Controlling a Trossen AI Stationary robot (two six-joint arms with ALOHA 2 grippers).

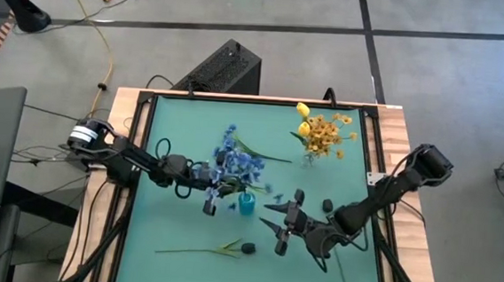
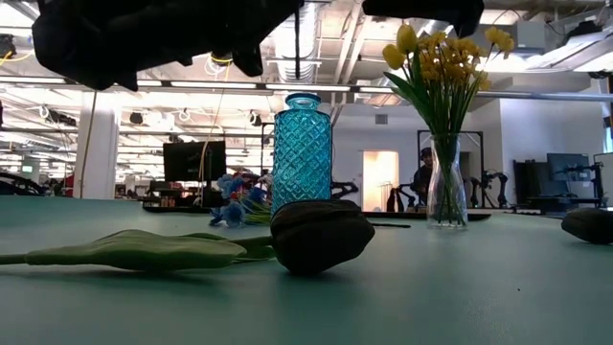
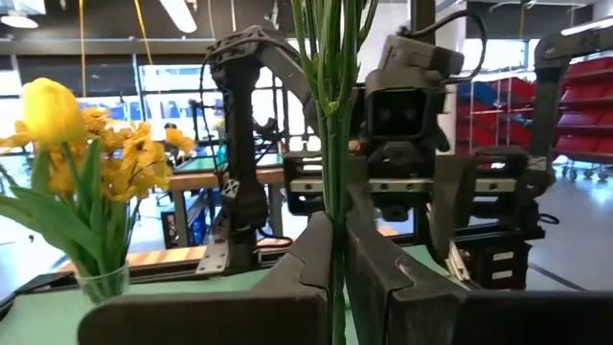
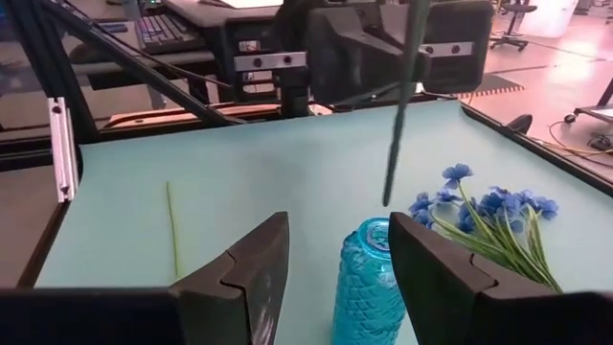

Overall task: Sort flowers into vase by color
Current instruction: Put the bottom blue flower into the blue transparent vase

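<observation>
My left gripper (image 1: 220, 186) is shut on a blue-flower spray's green stalks (image 3: 330, 115). The cut end (image 4: 387, 196) hangs just above the mouth of the blue glass vase (image 1: 246, 202). More blue flowers (image 4: 493, 213) lie on the table beside the vase. Yellow flowers (image 1: 322, 133) stand in a clear vase (image 2: 446, 196) at the far right. A dark-budded stem (image 1: 227, 248) lies flat near the front edge. My right gripper (image 1: 274, 233) is open just right of the blue vase (image 4: 368, 278). Its fingers stand on either side of the vase's line without touching it. My left gripper pinches a few thin green stalks (image 3: 334, 235) together between its two fingers. The fingers come nearly level from the table's left and lie across the stalks. The stalks stand upright and clear of the table. The blooms rise out of the wrist view and the lower end hangs free.
A loose dark bud (image 1: 326, 204) lies right of the blue vase, close to my right arm. The green stalks of the lying blue flowers reach toward the clear vase. The near left of the green mat (image 1: 157, 228) holds the dark-budded stem.
</observation>
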